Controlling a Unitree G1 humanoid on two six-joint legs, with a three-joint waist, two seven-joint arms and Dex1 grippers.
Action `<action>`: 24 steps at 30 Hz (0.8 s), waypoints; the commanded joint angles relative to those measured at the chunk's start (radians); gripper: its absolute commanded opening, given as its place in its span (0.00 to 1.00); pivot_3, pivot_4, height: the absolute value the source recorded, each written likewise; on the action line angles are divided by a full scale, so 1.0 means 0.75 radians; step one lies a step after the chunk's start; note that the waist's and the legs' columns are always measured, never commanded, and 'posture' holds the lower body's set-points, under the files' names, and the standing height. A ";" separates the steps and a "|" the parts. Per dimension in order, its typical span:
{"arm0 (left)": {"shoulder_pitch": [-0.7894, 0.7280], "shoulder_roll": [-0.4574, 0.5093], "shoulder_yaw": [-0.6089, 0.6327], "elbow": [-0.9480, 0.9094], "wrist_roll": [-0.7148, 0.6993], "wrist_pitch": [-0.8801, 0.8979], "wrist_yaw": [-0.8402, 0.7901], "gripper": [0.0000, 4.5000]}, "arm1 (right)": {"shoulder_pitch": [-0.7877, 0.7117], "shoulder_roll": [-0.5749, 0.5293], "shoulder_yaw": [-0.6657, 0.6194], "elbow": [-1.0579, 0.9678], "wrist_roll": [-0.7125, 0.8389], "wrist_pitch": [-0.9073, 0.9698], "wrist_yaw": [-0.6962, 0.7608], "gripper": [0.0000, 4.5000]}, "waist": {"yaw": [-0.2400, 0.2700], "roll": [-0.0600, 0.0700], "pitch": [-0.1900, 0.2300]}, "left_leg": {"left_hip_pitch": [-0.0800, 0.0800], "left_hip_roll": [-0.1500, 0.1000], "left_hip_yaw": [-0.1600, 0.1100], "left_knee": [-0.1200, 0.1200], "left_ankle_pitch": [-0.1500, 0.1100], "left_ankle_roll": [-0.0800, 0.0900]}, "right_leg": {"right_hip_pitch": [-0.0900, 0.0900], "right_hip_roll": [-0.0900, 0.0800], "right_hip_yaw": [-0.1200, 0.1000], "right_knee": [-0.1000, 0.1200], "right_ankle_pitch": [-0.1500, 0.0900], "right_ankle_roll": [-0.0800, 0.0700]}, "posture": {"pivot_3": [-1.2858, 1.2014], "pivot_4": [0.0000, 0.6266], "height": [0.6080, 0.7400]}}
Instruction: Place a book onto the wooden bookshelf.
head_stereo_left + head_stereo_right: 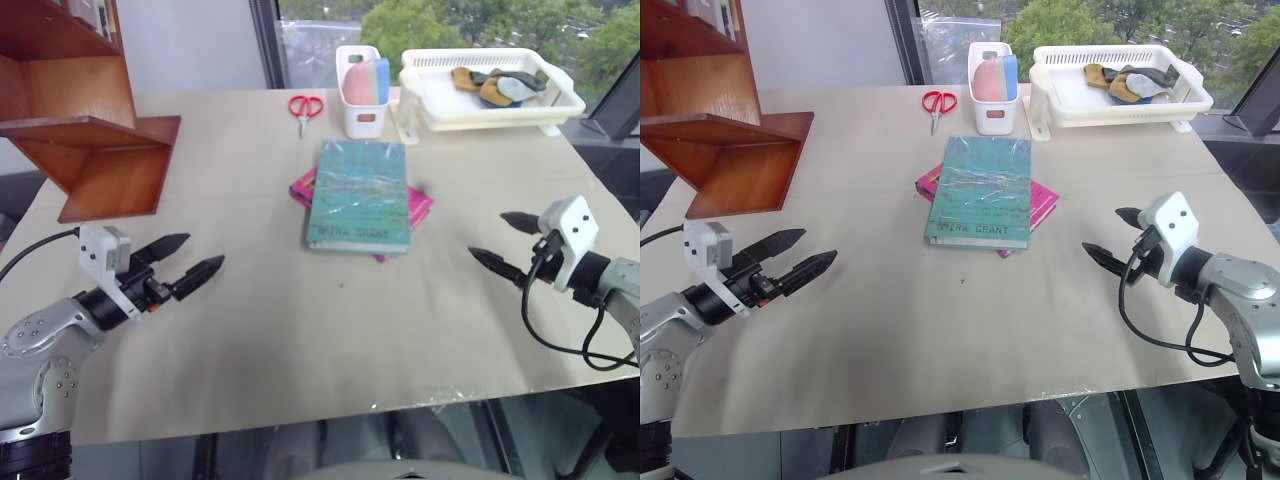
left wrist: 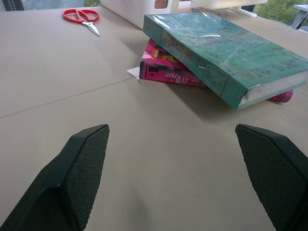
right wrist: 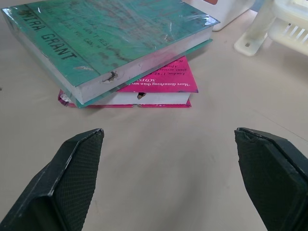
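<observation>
The teal-green book (image 1: 360, 194) lies flat in the middle of the table, stacked on a smaller magenta-pink book (image 1: 418, 209). At the far left corner stands the reddish-brown wooden bookshelf (image 1: 88, 120). My left gripper (image 1: 188, 258) hovers open near the front left, pointing toward the books with a wide stretch of table between. On the right, my right gripper (image 1: 508, 243) is open too, aimed at the stack from the other side. Both wrist views look between spread fingers at the book (image 2: 226, 53) (image 3: 110, 38), with nothing held.
Red scissors (image 1: 305, 107) lie at the back of the table. A white bin (image 1: 362, 118) with coloured items and a white tray (image 1: 430, 100) holding small things stand along the far edge. A window rises behind them.
</observation>
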State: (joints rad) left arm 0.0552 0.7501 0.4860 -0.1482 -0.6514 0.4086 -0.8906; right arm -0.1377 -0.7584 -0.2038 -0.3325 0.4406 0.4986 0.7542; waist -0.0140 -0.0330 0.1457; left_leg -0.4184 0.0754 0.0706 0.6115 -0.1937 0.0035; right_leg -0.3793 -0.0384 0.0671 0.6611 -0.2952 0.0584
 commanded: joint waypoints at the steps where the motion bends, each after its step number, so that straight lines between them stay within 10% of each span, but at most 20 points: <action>1: -0.011 0.008 0.011 -0.054 -0.006 -0.007 0.001 1.00 | -0.011 0.003 -0.017 -0.027 0.001 -0.025 -0.001 0.99 | 0.000 0.000 0.000 | 0.000 0.000 0.000 0.000 0.000 0.000 | 0.000 0.000 0.000 0.000 0.000 0.000 | 0.52 0.24 1.00; 12: -0.039 0.004 -0.013 -0.077 -0.024 0.000 -0.003 1.00 | -0.015 0.020 0.005 -0.011 -0.031 -0.061 0.000 0.99 | 0.000 0.000 0.000 | 0.000 0.000 0.000 0.000 0.000 0.000 | 0.000 0.000 0.000 0.000 0.000 0.000 | 0.52 0.24 1.00; 15: -0.040 0.007 -0.027 -0.090 -0.019 -0.009 -0.014 1.00 | -0.026 0.032 0.014 -0.006 -0.029 -0.060 0.003 0.82 | 0.000 0.000 0.000 | 0.000 0.000 0.000 0.000 0.000 0.000 | 0.000 0.000 0.000 0.000 0.000 0.000 | 0.52 0.24 1.00; 22: -0.047 0.001 -0.061 -0.135 -0.016 -0.009 -0.009 1.00 | -0.102 0.080 0.082 0.034 -0.064 -0.063 -0.011 0.04 | 0.000 0.000 0.000 | 0.000 0.000 0.000 0.001 0.000 0.000 | 0.000 0.001 0.000 0.001 0.000 0.000 | 0.52 0.24 1.00; 24: -0.047 0.001 -0.064 -0.147 -0.021 -0.005 -0.003 1.00 | -0.129 0.090 0.108 0.046 -0.078 -0.062 -0.015 0.02 | 0.000 0.000 0.000 | 0.000 0.000 0.000 0.001 0.000 0.000 | 0.000 0.001 0.000 0.001 0.000 0.000 | 0.52 0.24 1.00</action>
State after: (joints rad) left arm 0.0314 0.7479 0.4250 -0.2193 -0.6563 0.4092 -0.8915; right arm -0.2102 -0.6919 -0.1210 -0.2919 0.3884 0.4683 0.7522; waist -0.0140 -0.0330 0.1458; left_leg -0.4185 0.0754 0.0704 0.6122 -0.1937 0.0035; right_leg -0.3792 -0.0379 0.0671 0.6617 -0.2951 0.0585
